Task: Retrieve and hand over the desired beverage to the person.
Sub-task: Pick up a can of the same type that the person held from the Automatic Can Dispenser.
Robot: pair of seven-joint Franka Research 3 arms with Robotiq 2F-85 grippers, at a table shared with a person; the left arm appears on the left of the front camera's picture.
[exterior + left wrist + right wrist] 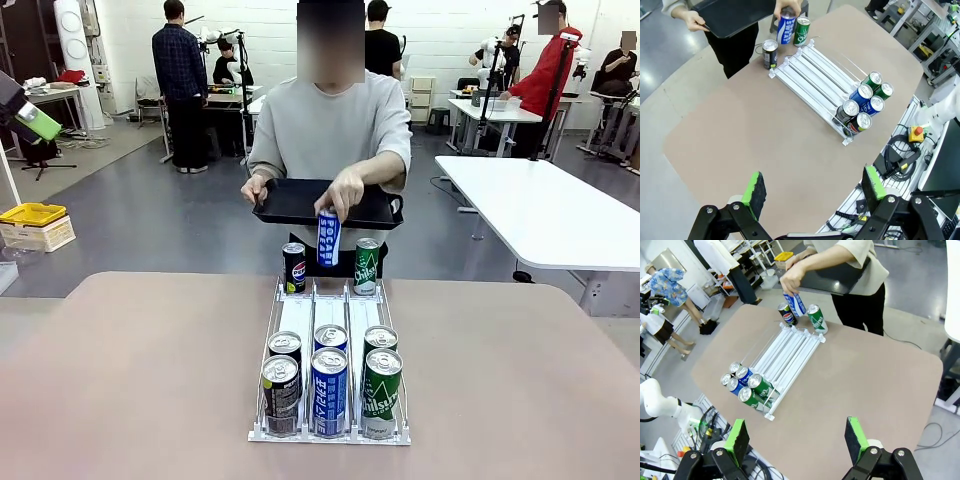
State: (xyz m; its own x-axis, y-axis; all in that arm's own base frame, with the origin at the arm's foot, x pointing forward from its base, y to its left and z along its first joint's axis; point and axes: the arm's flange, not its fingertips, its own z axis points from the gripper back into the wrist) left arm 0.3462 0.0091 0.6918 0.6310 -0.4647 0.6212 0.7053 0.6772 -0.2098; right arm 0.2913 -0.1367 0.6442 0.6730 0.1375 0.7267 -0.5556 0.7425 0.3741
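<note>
We judged it best to wait for the person's (330, 130) choice before reaching. Their hand (345, 192) held a blue can (328, 238) over the rack's (330, 320) far end by the desk's (130, 380) far edge; six cans (329, 385) stood at its near end. Our left jaws and right jaws hung high, spread, empty.

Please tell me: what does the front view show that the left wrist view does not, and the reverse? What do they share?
Front view: a yellow crate on the floor, a bystander in a dark shirt. Left wrist view: a yellow box with a red button, black cables. Shared: the person holding a black tray and a blue can, the white rack with six cans at its near end, the brown table.
</note>
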